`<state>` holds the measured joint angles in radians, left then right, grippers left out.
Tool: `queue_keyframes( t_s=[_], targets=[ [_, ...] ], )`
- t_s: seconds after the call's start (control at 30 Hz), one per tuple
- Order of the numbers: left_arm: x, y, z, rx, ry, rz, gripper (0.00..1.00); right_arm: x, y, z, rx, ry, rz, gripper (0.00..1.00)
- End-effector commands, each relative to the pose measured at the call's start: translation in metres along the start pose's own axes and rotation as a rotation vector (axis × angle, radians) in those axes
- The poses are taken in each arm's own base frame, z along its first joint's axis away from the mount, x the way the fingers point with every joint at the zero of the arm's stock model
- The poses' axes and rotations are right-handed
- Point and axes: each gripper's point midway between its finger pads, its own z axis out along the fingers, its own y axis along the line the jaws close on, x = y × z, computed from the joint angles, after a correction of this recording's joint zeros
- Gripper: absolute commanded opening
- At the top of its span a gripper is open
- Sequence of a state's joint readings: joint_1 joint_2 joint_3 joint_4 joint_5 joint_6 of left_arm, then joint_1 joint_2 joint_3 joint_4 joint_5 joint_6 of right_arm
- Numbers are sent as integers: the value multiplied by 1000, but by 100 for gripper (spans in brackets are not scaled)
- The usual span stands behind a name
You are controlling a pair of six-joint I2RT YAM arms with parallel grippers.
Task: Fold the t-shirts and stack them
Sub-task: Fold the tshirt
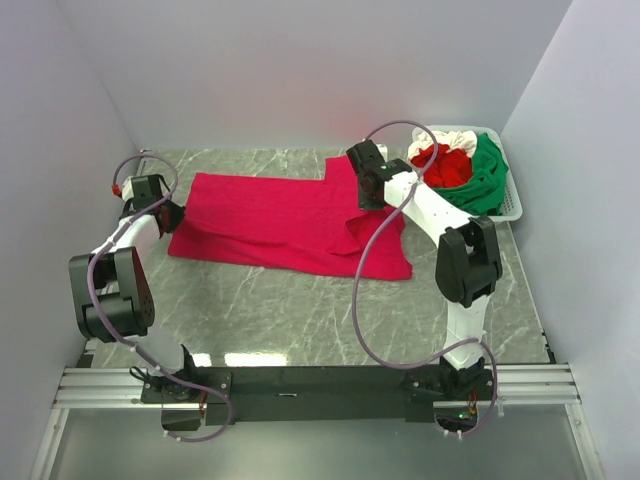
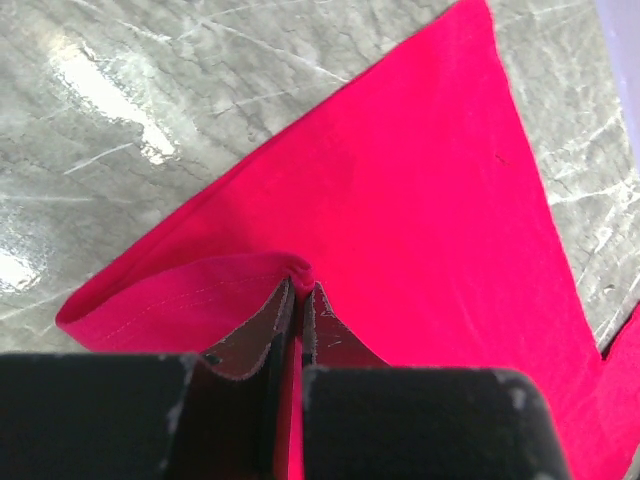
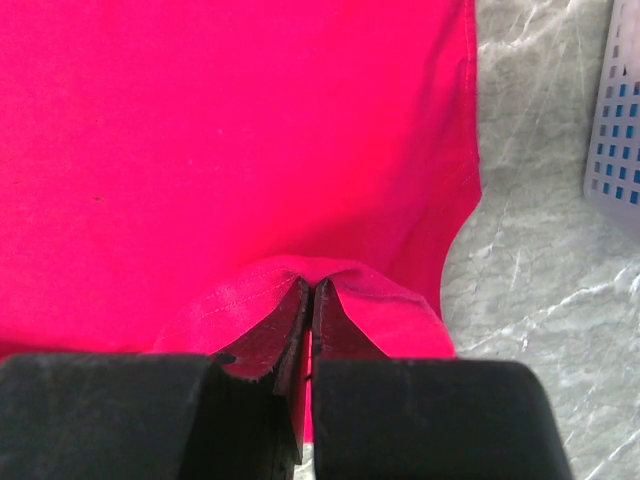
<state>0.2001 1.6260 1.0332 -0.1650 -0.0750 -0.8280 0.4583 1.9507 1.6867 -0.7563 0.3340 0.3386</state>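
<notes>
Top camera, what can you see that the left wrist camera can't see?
Only the top camera shows the white basket holding a green shirt, a red shirt and a white shirt, and the right hand at the crimson t-shirt. Only the left wrist camera shows, close up, the left hand shut on a pinched-up fold of cloth. Both show the crimson t-shirt lying on the grey marble table.

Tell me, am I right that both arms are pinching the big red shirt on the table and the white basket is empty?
Not quite. The top view shows the basket holds white, red and green clothes. The rest stands: both arms' jaws pinch the big red shirt on the table.
</notes>
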Motion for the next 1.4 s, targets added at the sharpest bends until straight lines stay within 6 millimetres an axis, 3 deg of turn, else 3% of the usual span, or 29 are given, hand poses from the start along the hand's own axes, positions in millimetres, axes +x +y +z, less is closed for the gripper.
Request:
queue_keyframes(
  t_s=[0.0,0.23,0.43,0.83,1.2,1.3,1.37],
  targets=[
    [-20,-11,0,33,-47,-8,1,-15,-6,-1,27,-24,-5,0],
    [-21,-3,5,25,-38,-25,1,-18,-9,3,43,-23,-3,0],
    [-22,-7,5,49,-27,-29,1,-31,-11,-7,37,-56,12,0],
    [-20,-9,13,55,-7,-11,1,-44,-24,-7,66,-66,29,0],
    [-24,-19,24,74,15,-1,0,-44,-22,7,63,-42,22,0],
    [-23,-21,28,74,23,3,5,-44,-20,10,60,-36,21,0],
    [-23,-21,29,74,28,5,18,-44,-20,13,63,-31,18,0]
  ],
)
